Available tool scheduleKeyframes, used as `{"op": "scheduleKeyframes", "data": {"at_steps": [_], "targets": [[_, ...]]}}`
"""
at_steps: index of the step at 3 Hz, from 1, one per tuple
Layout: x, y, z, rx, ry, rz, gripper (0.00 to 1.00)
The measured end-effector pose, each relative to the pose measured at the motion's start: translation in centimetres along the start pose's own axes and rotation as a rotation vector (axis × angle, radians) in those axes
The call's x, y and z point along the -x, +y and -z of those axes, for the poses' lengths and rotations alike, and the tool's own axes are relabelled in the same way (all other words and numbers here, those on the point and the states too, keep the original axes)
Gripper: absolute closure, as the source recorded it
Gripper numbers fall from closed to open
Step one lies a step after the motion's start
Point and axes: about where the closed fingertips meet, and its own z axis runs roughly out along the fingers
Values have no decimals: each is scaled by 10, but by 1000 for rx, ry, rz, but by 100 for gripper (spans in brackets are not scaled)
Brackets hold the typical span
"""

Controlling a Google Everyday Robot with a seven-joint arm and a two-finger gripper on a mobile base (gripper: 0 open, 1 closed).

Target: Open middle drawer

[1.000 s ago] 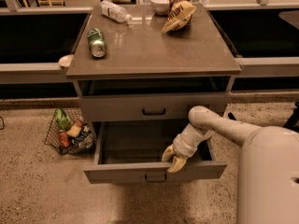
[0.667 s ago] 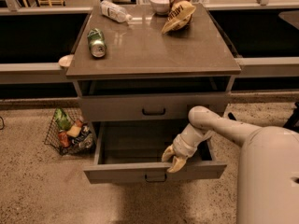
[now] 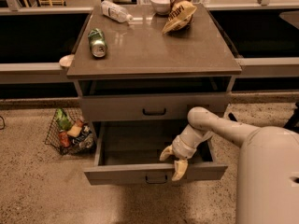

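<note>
Gripper (image 3: pixel 173 163) sits at the front lip of the middle drawer (image 3: pixel 117 174), right of centre, just above and to the right of its black bar handle (image 3: pixel 156 178). Fingers are spread wide, nothing between them that I can make out: one pale fingertip (image 3: pixel 165 154) points into the drawer cavity, the other hangs down over the outside of the front panel. I can't tell whether either one actually touches the panel.

Middle drawer is pulled well out of the cabinet toward the camera, and I see only bare drawer floor inside. Arm (image 3: pixel 218 127) comes in from the right, from the robot body (image 3: pixel 268 176) at lower right, and bends down over the drawer's right side wall.

Drawer above (image 3: pixel 117 108) is flush with the cabinet face, own black handle centred on it. A dark gap runs between it and the cabinet top (image 3: pixel 154 55).

On top:
- green can (image 3: pixel 97 43) on its side near the left edge
- clear plastic bottle (image 3: pixel 116 11) lying down at the back left
- white bowl (image 3: pixel 160 3) at the back centre
- chip bag (image 3: pixel 180 14) just right of the bowl, touching or nearly so

Wire basket (image 3: pixel 70 132) with assorted packets stands on the floor just left of the cabinet.
</note>
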Motion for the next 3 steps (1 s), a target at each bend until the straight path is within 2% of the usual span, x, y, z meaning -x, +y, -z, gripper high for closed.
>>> {"op": "scheduleKeyframes", "data": {"at_steps": [1, 2, 3], "targets": [[0, 9, -7, 25, -15, 3, 0], [6, 31, -12, 46, -30, -21, 0], [18, 56, -21, 92, -41, -44, 0]]}}
